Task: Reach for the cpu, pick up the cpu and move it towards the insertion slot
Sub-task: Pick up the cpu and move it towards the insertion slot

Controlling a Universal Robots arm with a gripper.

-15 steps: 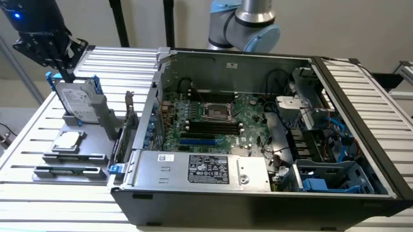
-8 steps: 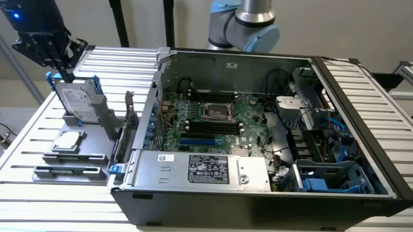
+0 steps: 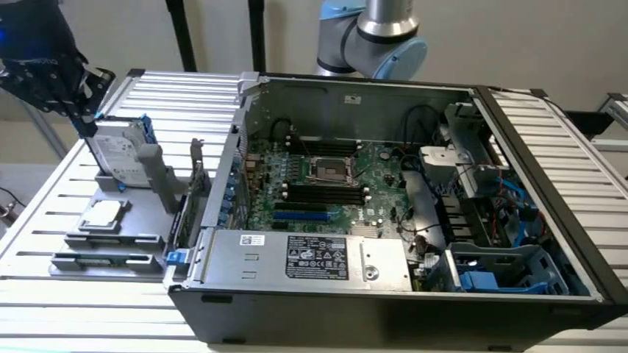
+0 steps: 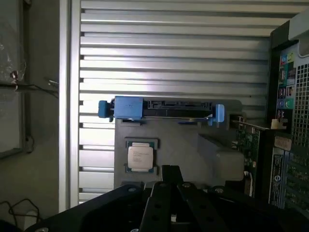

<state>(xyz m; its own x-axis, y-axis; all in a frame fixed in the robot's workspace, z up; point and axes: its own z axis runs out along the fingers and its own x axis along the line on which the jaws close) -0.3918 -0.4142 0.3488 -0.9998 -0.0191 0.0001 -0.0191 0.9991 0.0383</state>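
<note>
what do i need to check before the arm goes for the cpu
1. cpu lying flat, top uncovered: ok
2. end effector open for the grasp: not ok, shut and empty
3. end effector at the cpu: not ok, well apart from it
4. hard drive clear of the cpu: ok, upright beside it, not touching
5. insertion slot ready to take the chip: cannot tell

No text legible. Power supply point(image 3: 304, 259): black-white label, print too small. Cpu point(image 4: 140, 157) lid: printed lines, unreadable. Hard drive point(image 3: 116, 151) label: unreadable.
</note>
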